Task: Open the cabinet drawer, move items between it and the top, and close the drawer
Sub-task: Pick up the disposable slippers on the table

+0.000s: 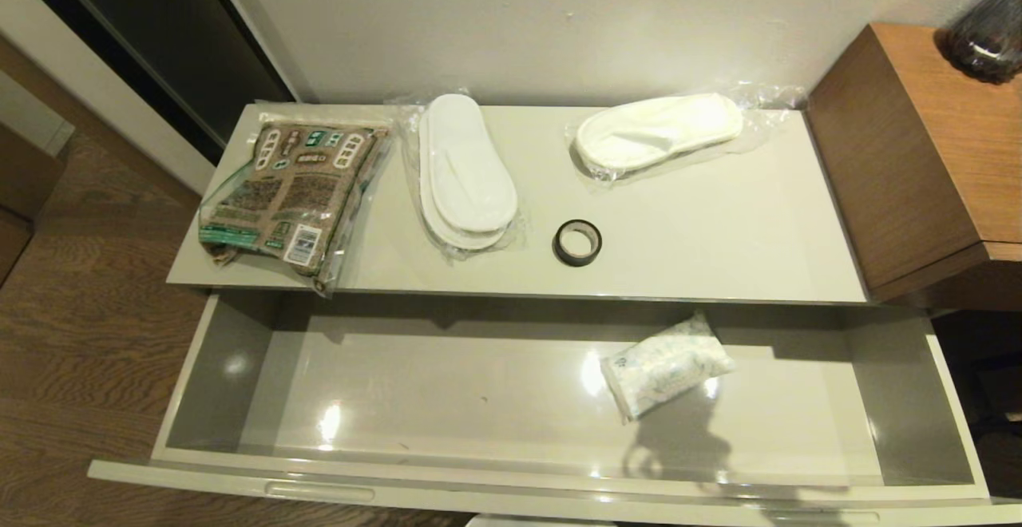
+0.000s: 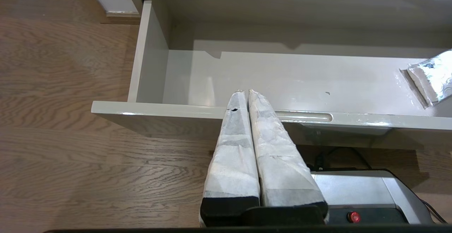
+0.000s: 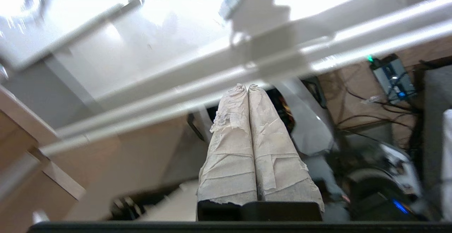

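Observation:
The cabinet drawer [image 1: 511, 479] stands pulled fully out, holding only a small white sachet [image 1: 665, 365]. On the top [image 1: 703, 231] lie a brown-and-green packet [image 1: 291, 192] at the left, a wrapped pair of white slippers [image 1: 465, 172], a black tape roll [image 1: 577, 242] and a second slipper pair [image 1: 659, 132] at the back right. Neither gripper shows in the head view. My left gripper [image 2: 246, 91] is shut and empty, its tips just over the drawer's front edge [image 2: 176, 109] beside a slot handle [image 2: 303, 116]. My right gripper [image 3: 247, 86] is shut and empty, above and just in front of the drawer's front [image 3: 219, 81].
A taller brown wooden unit [image 1: 918, 160] stands to the right of the cabinet, a dark glass vessel [image 1: 986, 28] on it. Wooden floor [image 1: 72, 327] lies to the left. The robot's base [image 2: 367, 194] sits under the drawer front, with cables [image 3: 374, 106] beneath.

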{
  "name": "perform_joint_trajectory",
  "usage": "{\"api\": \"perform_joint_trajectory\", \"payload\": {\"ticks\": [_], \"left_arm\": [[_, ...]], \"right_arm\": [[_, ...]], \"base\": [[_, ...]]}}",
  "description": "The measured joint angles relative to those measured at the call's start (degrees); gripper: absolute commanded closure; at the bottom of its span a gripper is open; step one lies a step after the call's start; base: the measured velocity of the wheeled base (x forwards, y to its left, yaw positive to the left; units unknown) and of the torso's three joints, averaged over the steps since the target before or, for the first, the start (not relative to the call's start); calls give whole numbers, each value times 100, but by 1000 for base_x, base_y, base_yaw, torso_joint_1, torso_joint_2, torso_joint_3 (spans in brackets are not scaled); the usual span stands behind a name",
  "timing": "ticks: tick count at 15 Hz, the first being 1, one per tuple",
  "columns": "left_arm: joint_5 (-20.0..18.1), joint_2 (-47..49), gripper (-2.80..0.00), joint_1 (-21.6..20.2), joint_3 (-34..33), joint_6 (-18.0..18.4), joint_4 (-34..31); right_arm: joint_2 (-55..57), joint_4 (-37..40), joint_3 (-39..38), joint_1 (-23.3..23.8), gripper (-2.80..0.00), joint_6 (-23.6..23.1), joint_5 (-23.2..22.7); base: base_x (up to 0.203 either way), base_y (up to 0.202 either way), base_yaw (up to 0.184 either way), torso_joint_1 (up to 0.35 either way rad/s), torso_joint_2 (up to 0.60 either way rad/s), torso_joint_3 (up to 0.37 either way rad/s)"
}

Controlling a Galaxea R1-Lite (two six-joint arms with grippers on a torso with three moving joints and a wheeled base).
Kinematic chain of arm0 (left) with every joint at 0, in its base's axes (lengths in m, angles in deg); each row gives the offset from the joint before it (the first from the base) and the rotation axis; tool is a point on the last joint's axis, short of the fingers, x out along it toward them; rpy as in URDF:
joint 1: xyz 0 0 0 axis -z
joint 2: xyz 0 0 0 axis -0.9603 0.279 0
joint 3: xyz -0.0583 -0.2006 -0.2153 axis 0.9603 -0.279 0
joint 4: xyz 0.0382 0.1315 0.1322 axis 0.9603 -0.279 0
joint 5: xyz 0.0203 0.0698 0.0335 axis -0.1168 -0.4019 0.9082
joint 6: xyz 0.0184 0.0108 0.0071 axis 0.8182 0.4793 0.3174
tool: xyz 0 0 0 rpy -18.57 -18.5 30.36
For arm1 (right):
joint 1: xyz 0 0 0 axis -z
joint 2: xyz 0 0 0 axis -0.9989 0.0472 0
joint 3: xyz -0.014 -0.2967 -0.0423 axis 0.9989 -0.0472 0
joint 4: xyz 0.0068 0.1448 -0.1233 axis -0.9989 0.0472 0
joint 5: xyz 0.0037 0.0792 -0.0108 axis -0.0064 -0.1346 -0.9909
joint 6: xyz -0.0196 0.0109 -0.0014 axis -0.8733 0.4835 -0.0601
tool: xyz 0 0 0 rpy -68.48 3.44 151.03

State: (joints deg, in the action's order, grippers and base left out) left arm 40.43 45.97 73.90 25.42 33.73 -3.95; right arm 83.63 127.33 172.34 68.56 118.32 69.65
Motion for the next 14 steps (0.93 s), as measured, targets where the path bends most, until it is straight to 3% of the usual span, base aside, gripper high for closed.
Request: {"api": "perform_joint_trajectory", "payload": {"ticks": [3,6,7,10,14], "left_arm": [[2,0,0,0,0,2,-2],[0,0,0,0,0,0,-2],[0,0,0,0,0,-1,-4],[2,0,0,0,0,0,1],[0,0,0,0,0,0,-3]], "right_arm": [[1093,-340,698,-2,0,92,246],[2313,-1333,1007,-23,0,-74,766],[2650,-1769,1045,-38,-280,-116,908],[3296,-3074,1098,-69,-280,-513,1219],[3561,-4440,1099,-174,-280,-1747,1605]], "base": [[0,0,0,0,0,0],[0,0,0,0,0,0],[0,0,0,0,0,0],[0,0,0,0,0,0],[0,0,0,0,0,0]]}}
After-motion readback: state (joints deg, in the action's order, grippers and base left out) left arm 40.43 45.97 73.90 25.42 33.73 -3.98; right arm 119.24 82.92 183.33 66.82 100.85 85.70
